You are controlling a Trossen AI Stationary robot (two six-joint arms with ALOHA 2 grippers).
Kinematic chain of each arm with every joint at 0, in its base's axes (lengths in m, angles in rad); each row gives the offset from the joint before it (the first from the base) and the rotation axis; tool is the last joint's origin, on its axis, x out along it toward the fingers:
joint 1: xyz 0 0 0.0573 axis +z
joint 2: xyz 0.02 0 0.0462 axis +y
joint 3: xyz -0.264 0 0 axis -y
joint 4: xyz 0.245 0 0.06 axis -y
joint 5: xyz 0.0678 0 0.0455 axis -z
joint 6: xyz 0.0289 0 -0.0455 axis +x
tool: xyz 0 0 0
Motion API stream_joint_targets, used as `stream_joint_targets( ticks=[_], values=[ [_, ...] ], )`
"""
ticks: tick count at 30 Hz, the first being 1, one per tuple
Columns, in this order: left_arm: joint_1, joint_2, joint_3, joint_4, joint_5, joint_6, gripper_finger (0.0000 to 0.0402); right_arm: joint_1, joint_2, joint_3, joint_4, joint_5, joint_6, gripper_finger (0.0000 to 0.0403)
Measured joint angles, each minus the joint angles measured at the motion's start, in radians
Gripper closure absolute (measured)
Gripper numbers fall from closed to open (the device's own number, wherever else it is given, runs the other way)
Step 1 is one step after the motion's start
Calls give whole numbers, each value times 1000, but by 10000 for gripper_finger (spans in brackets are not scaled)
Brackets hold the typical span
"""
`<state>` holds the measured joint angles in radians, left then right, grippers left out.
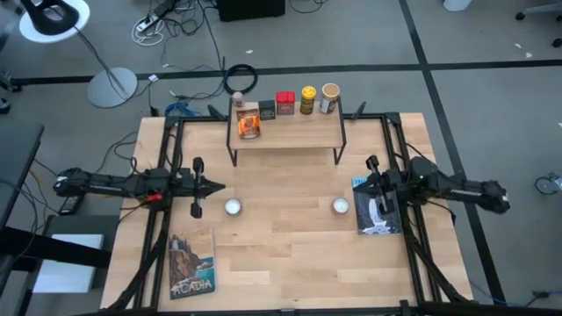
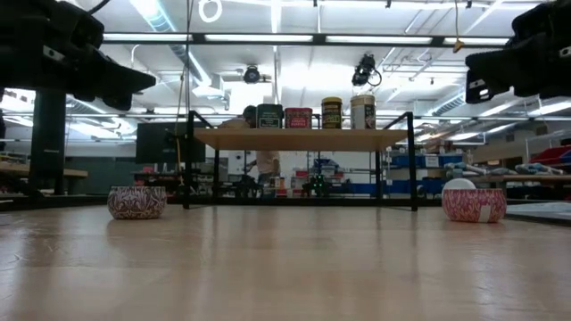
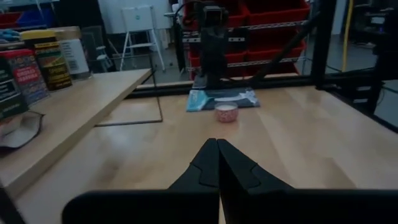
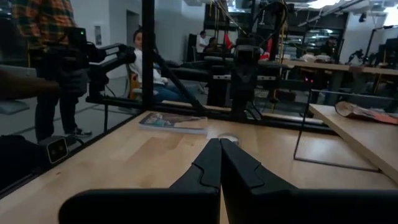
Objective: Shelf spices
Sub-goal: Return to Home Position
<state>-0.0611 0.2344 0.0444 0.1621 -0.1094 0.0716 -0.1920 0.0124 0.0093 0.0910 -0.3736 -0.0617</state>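
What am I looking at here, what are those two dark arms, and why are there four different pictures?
It is a robot with two arms at a table. One picture looks down from above and one looks level across the tabletop. The other two come from cameras on the wrists. The left gripper and right gripper have their fingers shut and hold nothing. Six spices stand on the small shelf. On the table lie two round tins and two books.

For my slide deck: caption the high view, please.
Six spices on the shelf; left pincer and right pincer shut, both arms at the table's sides.
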Motion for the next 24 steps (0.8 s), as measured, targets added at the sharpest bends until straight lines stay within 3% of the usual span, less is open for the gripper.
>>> stream_joint_targets(
  ticks=[6, 12, 16, 20, 24],
  values=[
    [109, 0, 0, -16, 92, -4, 402, -149, 0, 0, -23, -73, 8, 403],
    [164, -1, -36, 19, 120, -39, 401, -207, 0, -1, -22, -107, 43, 402],
    [168, 2, -36, 37, 95, -52, 401, -211, 2, -1, -24, -64, 60, 403],
    [168, -1, -36, 68, 16, -49, 401, -211, 22, -1, -33, 39, 57, 403],
    [168, 1, -36, 52, -70, -49, 401, -211, 62, -2, -36, 73, 39, 403]
  ],
)
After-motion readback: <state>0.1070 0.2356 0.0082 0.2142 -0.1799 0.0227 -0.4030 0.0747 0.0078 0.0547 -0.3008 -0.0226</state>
